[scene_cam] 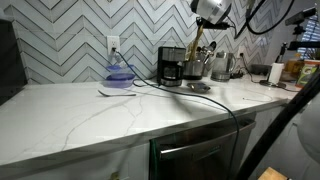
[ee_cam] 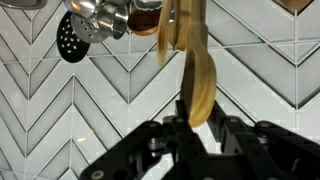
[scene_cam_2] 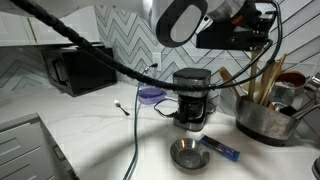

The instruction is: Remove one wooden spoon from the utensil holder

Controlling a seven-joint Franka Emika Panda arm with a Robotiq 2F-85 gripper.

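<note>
My gripper (ee_cam: 198,126) is shut on the oval bowl end of a light-brown wooden spoon (ee_cam: 198,80), which stands between the fingers in the wrist view. In both exterior views the gripper (scene_cam: 205,27) (scene_cam_2: 268,45) hangs above the utensil holder (scene_cam: 194,69), a large metal pot between the coffee maker and the kettle. The held spoon (scene_cam: 200,43) (scene_cam_2: 267,78) runs down from the gripper toward the holder. I cannot tell whether its lower end is still inside. More wooden utensils (scene_cam_2: 246,84) stick up beside it. In both exterior views the holder's body is visible.
A black coffee maker (scene_cam: 171,66) (scene_cam_2: 192,96) and a shiny kettle (scene_cam: 223,66) flank the holder. A small metal bowl (scene_cam_2: 186,152), a blue packet (scene_cam_2: 222,149) and a purple bowl (scene_cam: 120,75) sit on the white counter. Metal utensils (ee_cam: 85,25) stand near the tiled wall.
</note>
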